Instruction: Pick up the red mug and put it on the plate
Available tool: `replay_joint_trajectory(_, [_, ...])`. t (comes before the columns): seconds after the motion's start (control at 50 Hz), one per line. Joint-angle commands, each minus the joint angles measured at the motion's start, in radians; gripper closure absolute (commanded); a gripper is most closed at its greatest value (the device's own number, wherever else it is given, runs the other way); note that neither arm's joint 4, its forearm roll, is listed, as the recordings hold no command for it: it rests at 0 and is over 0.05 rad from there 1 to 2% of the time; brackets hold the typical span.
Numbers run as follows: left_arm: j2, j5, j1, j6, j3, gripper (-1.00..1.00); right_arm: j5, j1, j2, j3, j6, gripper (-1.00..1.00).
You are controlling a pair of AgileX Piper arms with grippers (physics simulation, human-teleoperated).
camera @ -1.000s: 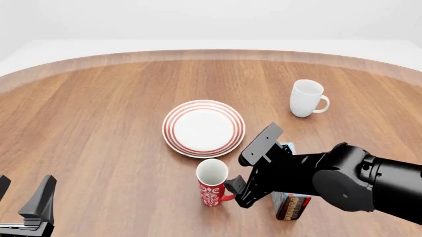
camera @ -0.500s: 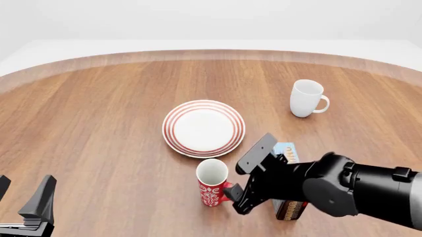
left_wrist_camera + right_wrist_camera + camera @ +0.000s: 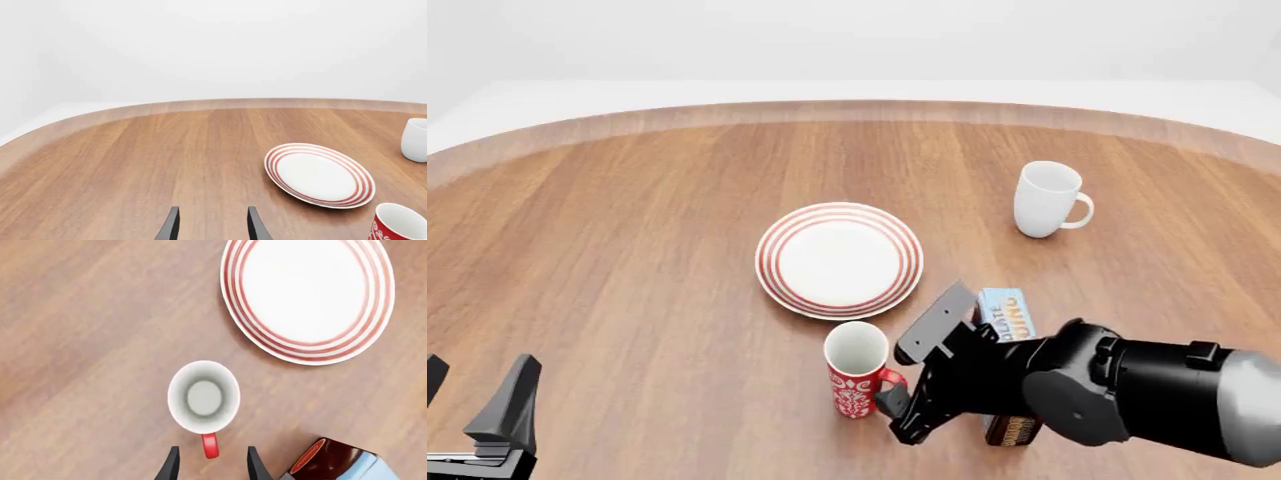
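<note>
1. Two arms work our wooden table (image 3: 627, 250); we see the right gripper (image 3: 897, 385) low in the lower centre of the front frame, just right of the red mug (image 3: 856, 369).
2. Our right wrist view looks straight down: the two fingertips (image 3: 172, 465) stand apart with a moderate gap, and the mug's red handle (image 3: 210, 445) lies between them, not yet pinched; we see bare table on either side of it.
3. The red mug stands upright on the table, white inside showing, just below the plate (image 3: 839, 259) in the front frame and apart from its rim.
4. The plate, white with red rings, lies flat at the centre of the front frame with nothing on it.
5. A small blue and brown box (image 3: 1006, 330) sits behind the right arm (image 3: 1121, 395), partly hidden by it; its corner also shows at the lower right of the right wrist view.
6. A plain white mug (image 3: 1049, 199) stands upright at the upper right of the front frame, well apart from the rest.
7. Our left gripper (image 3: 481, 415) hangs at the lower left corner of the front frame, fingers parted over bare wood, holding nothing.
</note>
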Motion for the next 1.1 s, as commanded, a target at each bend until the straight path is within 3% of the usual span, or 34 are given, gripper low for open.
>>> replay_joint_trajectory(0.02, [0.000, 0.000, 0.000, 0.000, 0.000, -1.00, -0.028, 0.009, 0.028, 0.009, 0.009, -1.00])
replay_joint_trajectory(0.96, [0.000, 0.000, 0.000, 0.000, 0.000, -1.00, -0.087, 0.027, 0.085, 0.045, 0.028, -1.00])
replay_joint_trajectory(0.98, [0.000, 0.000, 0.000, 0.000, 0.000, -1.00, -0.091, 0.006, 0.091, 0.044, -0.018, 1.00])
replay_joint_trajectory(1.0, [0.000, 0.000, 0.000, 0.000, 0.000, -1.00, -0.089, 0.021, 0.084, 0.052, 0.006, 1.00])
replay_joint_trajectory(1.1, [0.000, 0.000, 0.000, 0.000, 0.000, -1.00, -0.090, 0.022, 0.080, 0.055, 0.006, 1.00])
